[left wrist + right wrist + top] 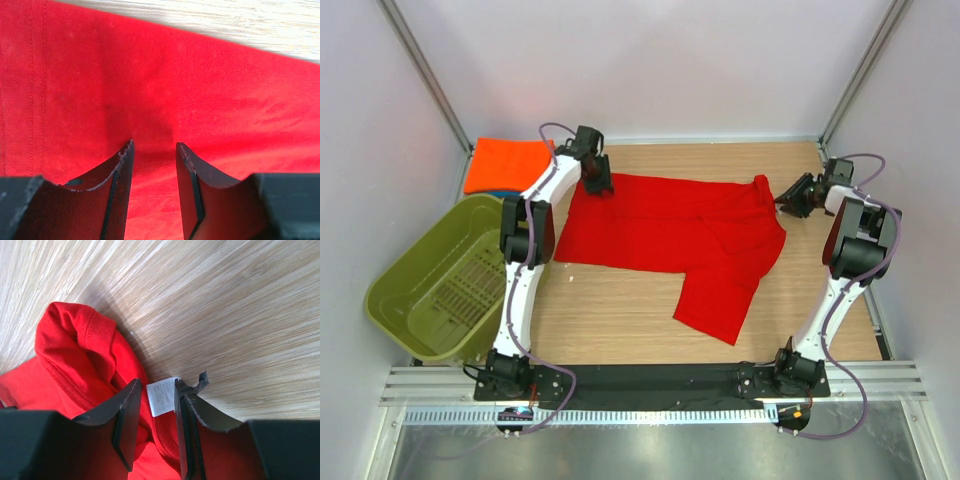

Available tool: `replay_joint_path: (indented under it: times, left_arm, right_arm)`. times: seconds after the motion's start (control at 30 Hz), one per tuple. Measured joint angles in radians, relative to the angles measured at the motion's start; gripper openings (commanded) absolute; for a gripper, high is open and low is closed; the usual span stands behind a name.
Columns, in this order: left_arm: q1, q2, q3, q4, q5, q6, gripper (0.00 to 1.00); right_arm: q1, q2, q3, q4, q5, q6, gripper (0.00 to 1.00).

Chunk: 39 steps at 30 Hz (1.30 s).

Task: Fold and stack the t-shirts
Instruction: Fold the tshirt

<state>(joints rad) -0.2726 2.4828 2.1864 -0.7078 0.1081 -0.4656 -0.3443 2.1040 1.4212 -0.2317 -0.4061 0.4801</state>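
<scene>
L gripper (154,146) jaws apart over red shirt (660,225), 11 o'clock corner; R gripper (159,384) apart, straddling label (161,398), 2 o'clock.

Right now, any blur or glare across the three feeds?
Top external: sharp, evenly lit, red shirt saturated. Left wrist: table strip washed out and soft. Right wrist: wood grain smeared at the edges, neck label bright, its print unreadable.

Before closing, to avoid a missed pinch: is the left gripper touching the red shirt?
Cannot tell. Left wrist view: left gripper overlaps the red shirt; no gap or dent shows.
</scene>
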Motion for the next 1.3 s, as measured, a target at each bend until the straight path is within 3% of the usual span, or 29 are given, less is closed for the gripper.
replay_joint_path:
  times: [0.17,0.33,0.47,0.5,0.63,0.8,1.0,1.17,1.3]
  left_arm:
    - [-0.001,0.002,0.001,0.000,-0.011,-0.002,0.41]
    - [-0.001,0.002,0.001,0.000,-0.014,-0.003,0.40]
    - [-0.001,0.002,0.001,0.000,-0.020,-0.008,0.40]
    - [-0.002,0.002,0.001,0.000,-0.022,-0.008,0.41]
    - [-0.003,0.002,-0.001,0.001,-0.034,-0.016,0.41]
    - [-0.005,0.002,-0.001,0.002,-0.054,-0.025,0.41]
    - [-0.008,0.002,-0.001,0.003,-0.092,-0.025,0.41]
    - [-0.008,0.002,-0.001,0.003,-0.112,-0.025,0.41]
    - [-0.008,0.002,-0.001,0.003,-0.122,-0.025,0.41]
  right_arm:
    - [0.000,0.010,0.000,0.023,-0.005,0.020,0.38]
    - [0.000,0.033,0.000,0.083,-0.043,0.054,0.30]
    - [0.000,0.051,-0.008,0.138,-0.084,0.093,0.04]
    - [0.000,0.052,-0.009,0.143,-0.087,0.099,0.01]
    - [0.000,0.040,-0.013,0.134,-0.064,0.109,0.01]
    - [0.030,-0.106,-0.073,0.057,0.108,0.074,0.01]
    - [0.152,-0.221,-0.074,0.043,0.330,0.042,0.02]
    - [0.212,-0.140,-0.067,0.021,0.365,0.024,0.19]
    - [0.187,-0.088,-0.067,-0.014,0.338,0.006,0.22]
